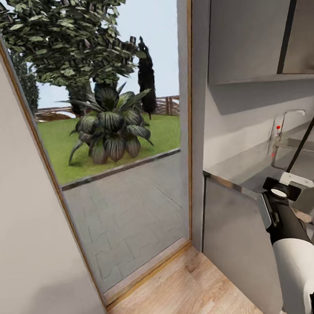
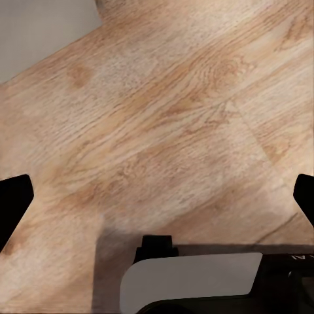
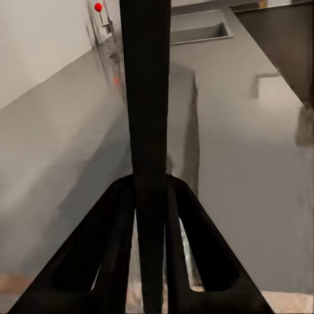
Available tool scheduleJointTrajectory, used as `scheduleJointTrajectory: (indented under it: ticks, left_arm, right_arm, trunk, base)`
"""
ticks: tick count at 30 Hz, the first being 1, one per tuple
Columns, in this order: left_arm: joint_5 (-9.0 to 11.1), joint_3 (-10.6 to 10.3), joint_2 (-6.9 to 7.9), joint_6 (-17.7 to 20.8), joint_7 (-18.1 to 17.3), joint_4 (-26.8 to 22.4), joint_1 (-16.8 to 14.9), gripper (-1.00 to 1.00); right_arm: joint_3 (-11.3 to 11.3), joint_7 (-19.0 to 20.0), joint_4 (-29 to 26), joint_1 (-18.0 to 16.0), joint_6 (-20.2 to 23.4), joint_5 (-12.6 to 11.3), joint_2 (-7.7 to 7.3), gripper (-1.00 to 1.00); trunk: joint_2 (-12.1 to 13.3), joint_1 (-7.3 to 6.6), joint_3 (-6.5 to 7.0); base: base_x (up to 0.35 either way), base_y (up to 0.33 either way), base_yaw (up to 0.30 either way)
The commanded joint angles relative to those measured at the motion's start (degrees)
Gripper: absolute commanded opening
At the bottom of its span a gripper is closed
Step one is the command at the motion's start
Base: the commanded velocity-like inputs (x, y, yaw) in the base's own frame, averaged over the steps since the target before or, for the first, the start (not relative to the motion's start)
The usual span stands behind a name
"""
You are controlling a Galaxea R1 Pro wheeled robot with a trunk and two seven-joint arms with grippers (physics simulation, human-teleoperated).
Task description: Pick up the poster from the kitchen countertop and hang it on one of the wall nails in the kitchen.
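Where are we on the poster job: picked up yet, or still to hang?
Picked up: the right gripper is shut on the poster, seen edge-on, lifted over the kitchen countertop. The left gripper is open over wood floor. Hanging remains; no wall nail can be made out.

doorway (image 1: 121, 179): open, wood-trimmed, giving onto a garden
paving (image 1: 129, 217): grey slabs just outside the threshold
lawn (image 1: 64, 142): green, beyond the paving
plant (image 1: 110, 128): broad dark leaves, on the lawn
tree (image 1: 64, 36): leafy, behind the plant
fence (image 1: 166, 105): low, wooden, at the lawn's far edge
floor (image 1: 189, 288): light wood planks
floor, left wrist view (image 2: 163, 118): same wood grain
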Motion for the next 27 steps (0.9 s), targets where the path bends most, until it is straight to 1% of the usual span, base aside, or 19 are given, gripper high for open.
scheduleJointTrajectory:
  ticks: [1, 17, 21, 27]
  left_arm:
    - [-0.02, 0.05, -0.01, -0.09, 0.0, -0.06, 0.02, 1.0]
    - [-0.07, 0.03, -0.01, -0.09, 0.0, -0.06, 0.02, 1.0]
    - [-0.04, 0.04, -0.01, -0.09, 0.0, -0.06, 0.02, 1.0]
    - [-0.03, -0.01, -0.01, -0.09, 0.0, -0.06, 0.02, 1.0]
  right_arm:
    - [0.05, -0.13, -0.07, -0.04, 0.35, -0.04, 0.0, -1.0]
    - [0.18, -0.05, 0.65, -0.01, 0.42, 0.14, 0.27, -1.0]
    - [0.31, -0.05, 0.82, -0.03, 0.42, 0.15, 0.33, -1.0]
    - [0.39, 0.0, 1.29, -0.04, 0.36, 0.15, 0.41, -1.0]
  trunk:
    - [-0.03, -0.03, -0.05]
    - [-0.03, -0.03, -0.05]
    - [-0.03, -0.03, -0.05]
    - [-0.03, -0.03, -0.05]
  base:
    - [-0.332, 0.0, 0.0]
    - [-0.336, 0.0, 0.002]
    - [-0.29, 0.0, 0.158]
    - [-0.076, 0.0, 0.257]
